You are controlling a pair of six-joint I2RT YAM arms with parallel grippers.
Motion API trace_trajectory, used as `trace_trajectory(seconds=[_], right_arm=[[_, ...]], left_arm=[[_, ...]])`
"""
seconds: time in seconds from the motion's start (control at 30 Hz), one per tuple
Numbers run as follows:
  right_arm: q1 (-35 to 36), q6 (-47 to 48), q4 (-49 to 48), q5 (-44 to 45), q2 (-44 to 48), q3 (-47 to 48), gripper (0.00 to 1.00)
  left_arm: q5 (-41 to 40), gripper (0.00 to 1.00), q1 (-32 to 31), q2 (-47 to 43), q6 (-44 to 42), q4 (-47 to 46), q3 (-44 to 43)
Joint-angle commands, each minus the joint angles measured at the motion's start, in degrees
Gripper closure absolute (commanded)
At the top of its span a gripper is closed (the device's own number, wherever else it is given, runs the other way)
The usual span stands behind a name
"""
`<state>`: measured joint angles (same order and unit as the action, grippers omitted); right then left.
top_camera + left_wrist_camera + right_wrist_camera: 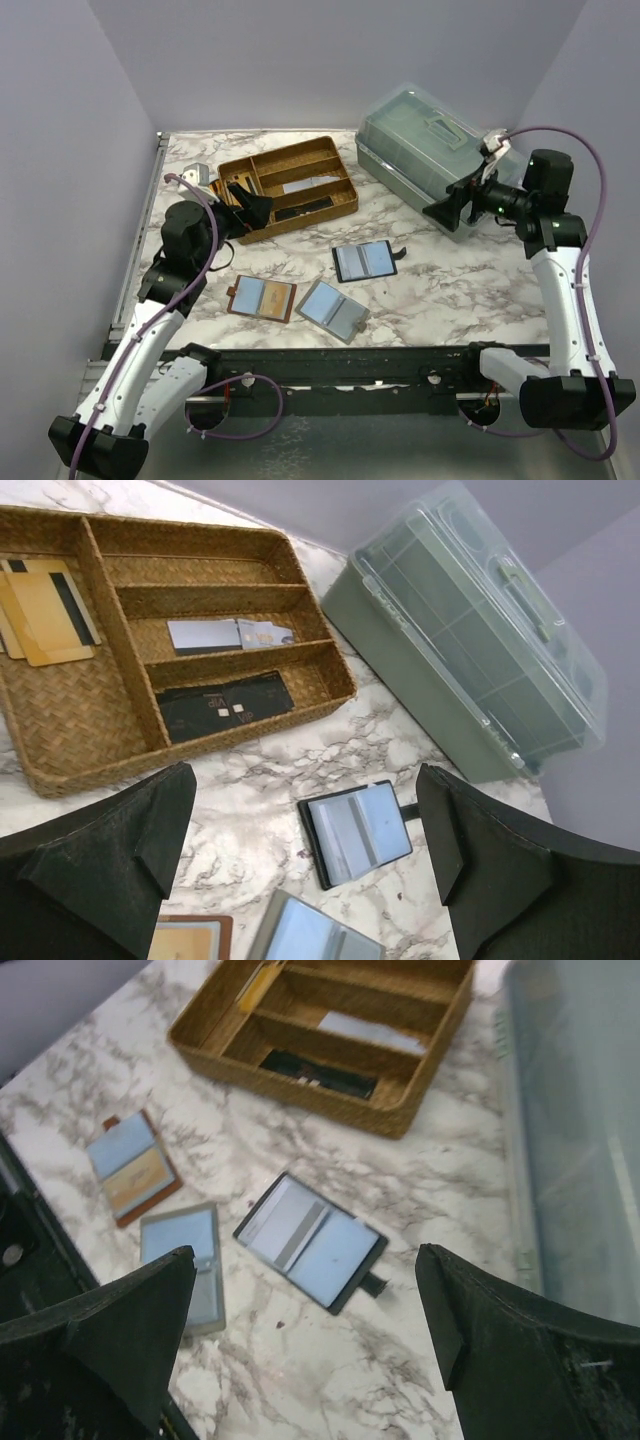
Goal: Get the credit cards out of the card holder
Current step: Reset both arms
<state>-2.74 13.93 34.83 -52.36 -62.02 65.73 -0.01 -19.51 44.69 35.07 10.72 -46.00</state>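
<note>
The black card holder (364, 261) lies open and flat on the marble table, strap tab pointing right. It also shows in the left wrist view (358, 832) and the right wrist view (310, 1243). A pale grey-blue credit card (285, 1222) with a grey stripe sits in its left pocket. Two more pale cards (230, 633) lie in a compartment of the woven tray. My left gripper (255, 207) is open and empty, hovering over the tray's near edge, left of the holder. My right gripper (445, 212) is open and empty, up and right of the holder.
The woven tray (300, 222) at the back also holds gold-tan cards (40, 610) and two black cards (225, 705). A brown holder (262, 297) and a grey holder (333, 309) lie open near the front edge. A clear lidded box (430, 140) stands at the back right.
</note>
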Motion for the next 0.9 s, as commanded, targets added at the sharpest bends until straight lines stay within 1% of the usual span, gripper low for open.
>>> trace_trajectory(seconds=[0.0,0.07,0.17,0.23,0.33,0.43,0.6,0.77,0.87], right_arm=[[-0.94,-10.23,0.18,14.01,0.44,9.34,0.01],[-0.98,-13.49,-0.39,22.56,0.53,12.61,0.01],[-1.01,-15.19,-2.89,27.87,1.84,15.34,0.01],[-1.03,-15.03,-1.01,28.08,0.51,19.83,0.01],[-1.02,-9.74,1.56,26.05,-1.41,25.08,0.01],[-1.13,-10.42,3.11,25.96,-2.75,28.62,0.01],[-1.78,-17.04,1.21,22.55,-1.73,26.84,0.01],[-1.82,-22.65,-0.79,26.35,-0.46,24.28,0.01],[-1.91,-22.5,-1.18,27.32,0.33,23.66,0.01]], left_arm=[[7.62,0.01,4.82,3.42,-4.27,7.9,-4.96],[10.14,0.01,7.39,5.78,-3.58,8.69,-7.7],[15.55,0.01,11.02,10.35,-2.38,9.67,-13.74],[18.04,0.01,12.4,13.34,-1.95,11.45,-19.05],[19.16,0.01,12.76,14.48,-2.21,12.24,-24.24],[19.17,0.01,12.98,14.46,-3.31,13.49,-27.82],[19.11,0.01,13.08,12.98,-4.63,15.1,-29.47],[18.74,0.01,13.07,11.51,-4.99,15.68,-28.57],[18.64,0.01,13.07,11.11,-5.47,16.36,-28.45]])
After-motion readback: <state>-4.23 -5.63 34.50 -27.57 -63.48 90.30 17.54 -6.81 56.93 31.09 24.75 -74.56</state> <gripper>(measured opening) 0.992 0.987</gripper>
